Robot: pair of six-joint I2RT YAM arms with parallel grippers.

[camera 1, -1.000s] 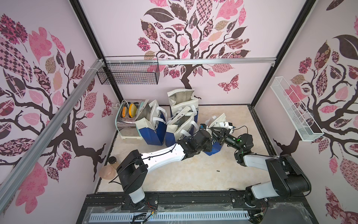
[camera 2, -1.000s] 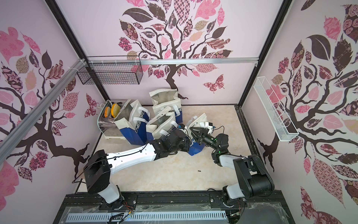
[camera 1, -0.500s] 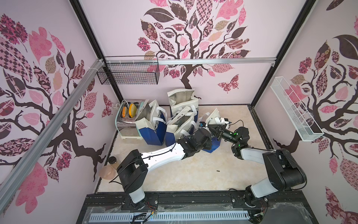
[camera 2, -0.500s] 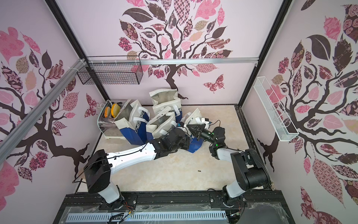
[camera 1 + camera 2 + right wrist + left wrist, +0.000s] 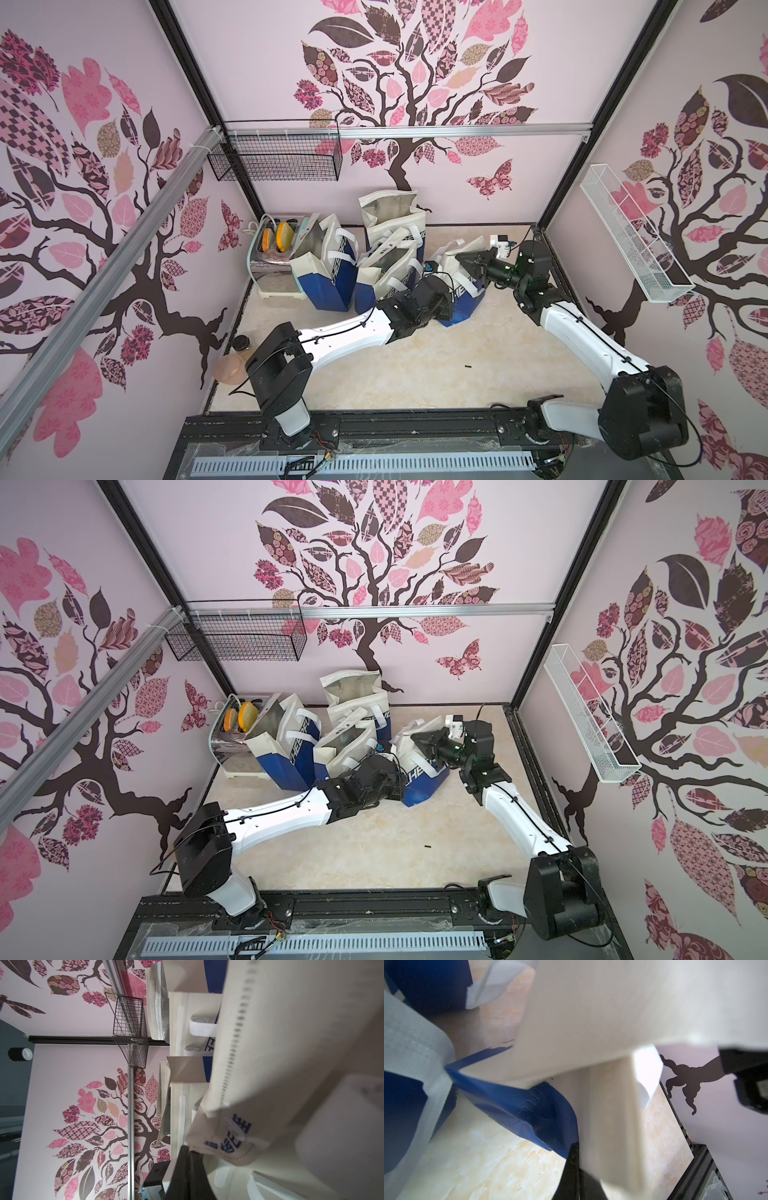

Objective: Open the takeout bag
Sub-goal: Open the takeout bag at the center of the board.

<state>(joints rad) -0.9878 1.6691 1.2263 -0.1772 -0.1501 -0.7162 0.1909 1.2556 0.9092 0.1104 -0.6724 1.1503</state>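
The takeout bag (image 5: 469, 303) stands on the tabletop (image 5: 415, 374), just right of the other bags (image 5: 324, 270). It looks like light, floppy cloth, best taken at opposite rim edges. I have my left fingers (image 5: 572, 1167) and right fingers (image 5: 182, 1167) pinched closed on its cream upper panels.
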